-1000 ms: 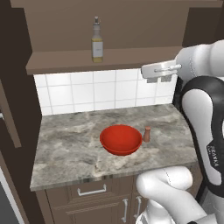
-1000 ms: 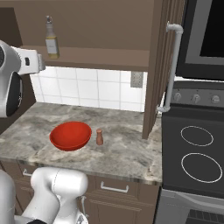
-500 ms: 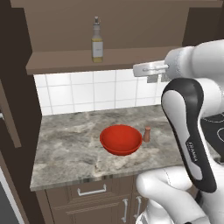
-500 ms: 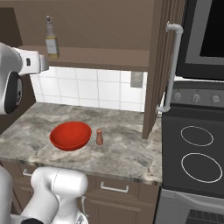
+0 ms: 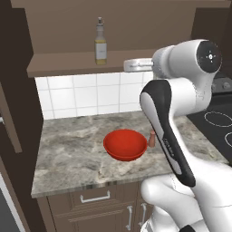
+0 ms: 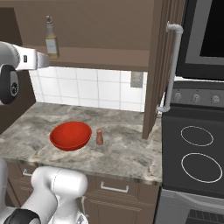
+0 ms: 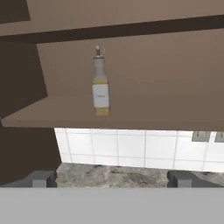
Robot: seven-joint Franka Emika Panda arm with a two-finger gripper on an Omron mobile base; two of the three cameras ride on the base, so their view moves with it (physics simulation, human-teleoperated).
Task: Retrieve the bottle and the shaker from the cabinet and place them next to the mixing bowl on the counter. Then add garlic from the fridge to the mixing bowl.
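Bottle fetch is in hand: it stands upper centre on the shelf. The gripper, fingers spread wide and empty, must advance to straddle it.

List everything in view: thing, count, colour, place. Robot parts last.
bottle: 1, clear with yellow liquid and a white label, upright on the cabinet shelf.
bowl: 1, red, on the counter.
shaker: 1, brown, upright on the counter beside the bowl.
counter: 1, grey marble, under the cabinet.
cabinet: 1, brown, open, above the tiles.
tiles: white, wall behind the counter.
stove: 1, black, to the right of the counter.
drawer handles: silver, below the counter.
gripper: 1, dark tips, open, at shelf height, facing the bottle.
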